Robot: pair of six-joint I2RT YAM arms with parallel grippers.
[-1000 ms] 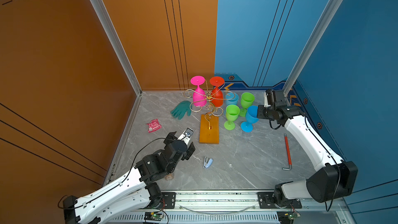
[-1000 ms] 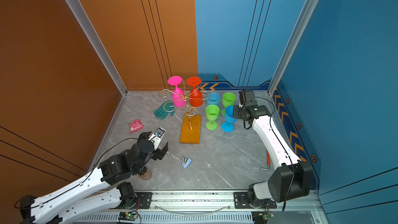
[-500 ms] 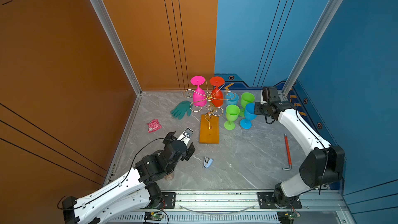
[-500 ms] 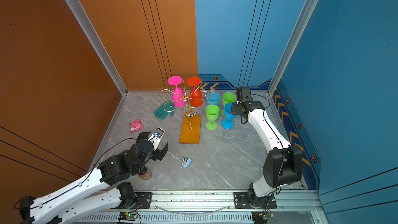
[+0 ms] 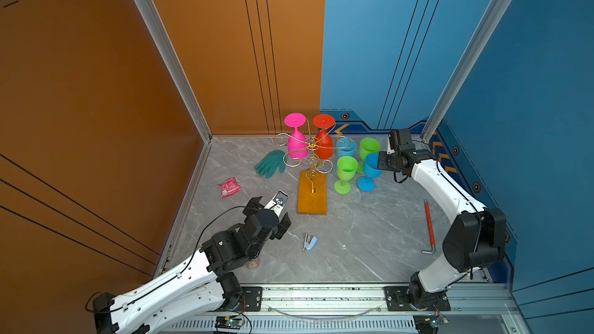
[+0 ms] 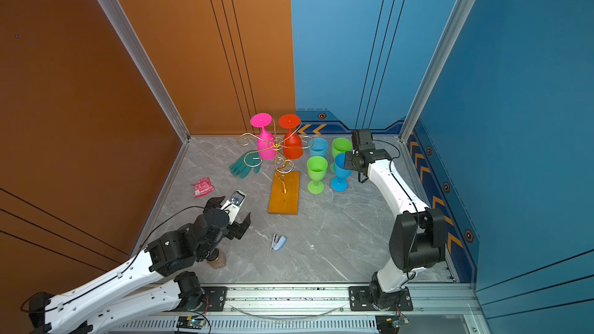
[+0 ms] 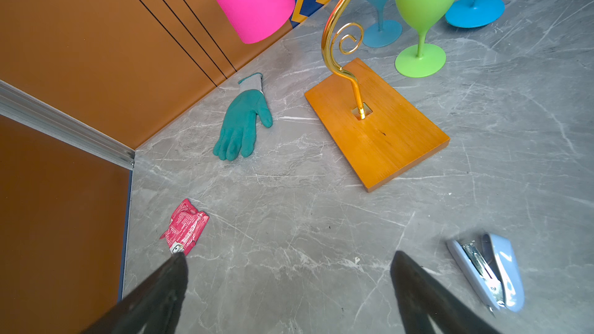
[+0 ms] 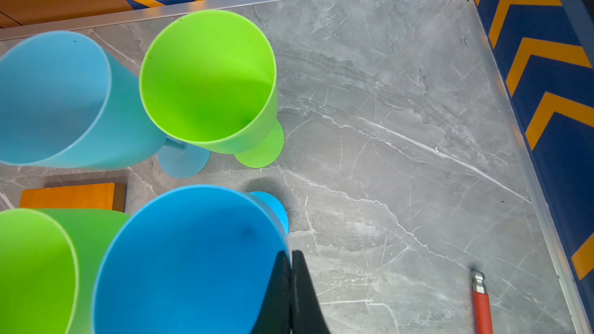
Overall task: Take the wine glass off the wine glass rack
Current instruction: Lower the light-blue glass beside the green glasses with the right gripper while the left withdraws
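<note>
The right gripper [image 8: 291, 284], clamped on the blue wine glass [image 5: 372, 167] rim, has shifted it slightly, already off the wine glass rack [image 5: 312, 147]; the left gripper [image 7: 289, 257] stands wide.

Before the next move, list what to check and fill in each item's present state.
1. Glasses off the wine glass rack: not ok; pink glass and red glass hang upside down on it.
2. Left tool open and empty: ok.
3. Right tool free: cannot tell; it is shut at the blue glass rim.
4. Rack base flat on the table: ok.
5. Table between left tool and rack bare: ok; glove and stapler lie off to the sides.
</note>
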